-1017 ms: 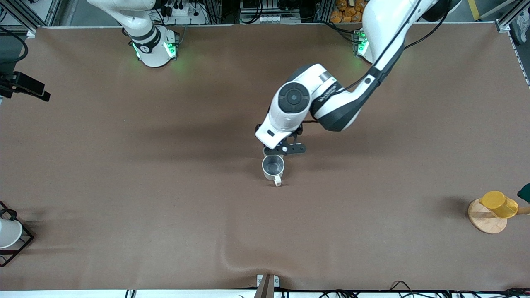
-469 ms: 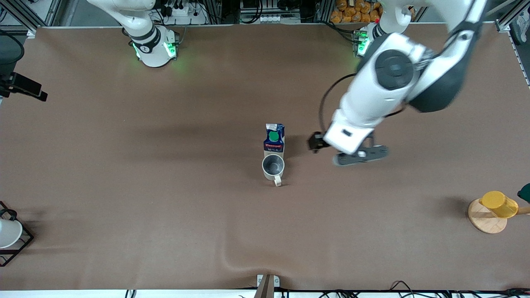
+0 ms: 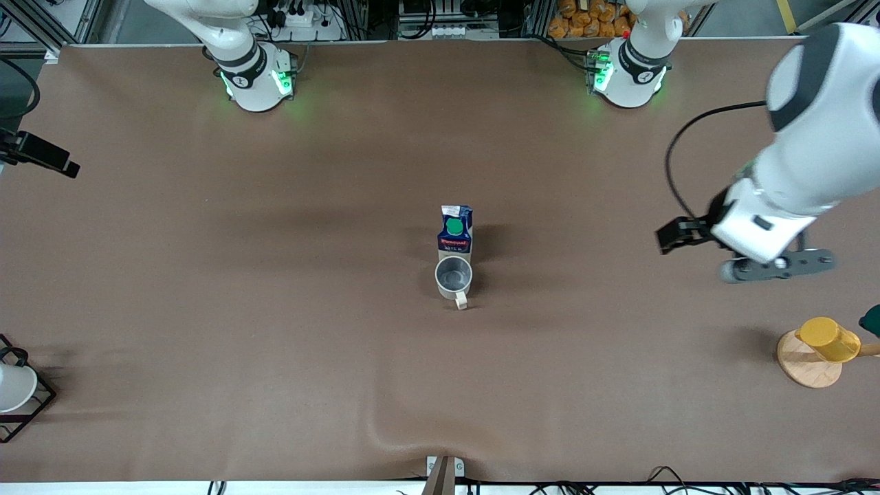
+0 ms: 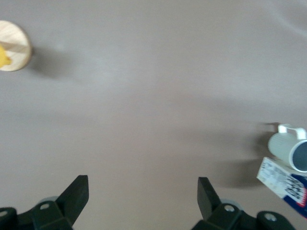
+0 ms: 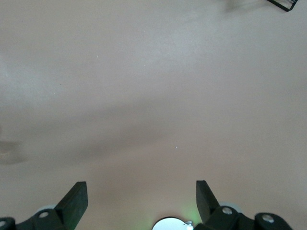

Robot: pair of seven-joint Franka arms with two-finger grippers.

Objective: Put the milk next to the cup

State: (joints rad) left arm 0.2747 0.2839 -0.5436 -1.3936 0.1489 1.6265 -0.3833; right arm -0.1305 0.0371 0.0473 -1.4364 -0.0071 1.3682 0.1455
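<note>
Partly cut off: milk (image 4: pixel 284 183), cup (image 4: pixel 289 150) (touching); left gripper (image 4: pixel 143 201) spread.

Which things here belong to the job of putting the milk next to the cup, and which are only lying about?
Belong to the job:
- milk, upright beside the cup
- cup
- left gripper, open, over bare table

Lying about:
- yellow cup on wooden disc
- white cup in black wire rack
- right gripper, open, waiting

Even, diffuse overhead lighting on the matte brown surface (image 3: pixel 275 330), with soft broad shadows at frame centre beside the milk (image 3: pixel 455 229) and cup (image 3: pixel 454 277), green glow from base lights at the upper edge, no glare, and slightly soft, washed-out wrist views.
</note>
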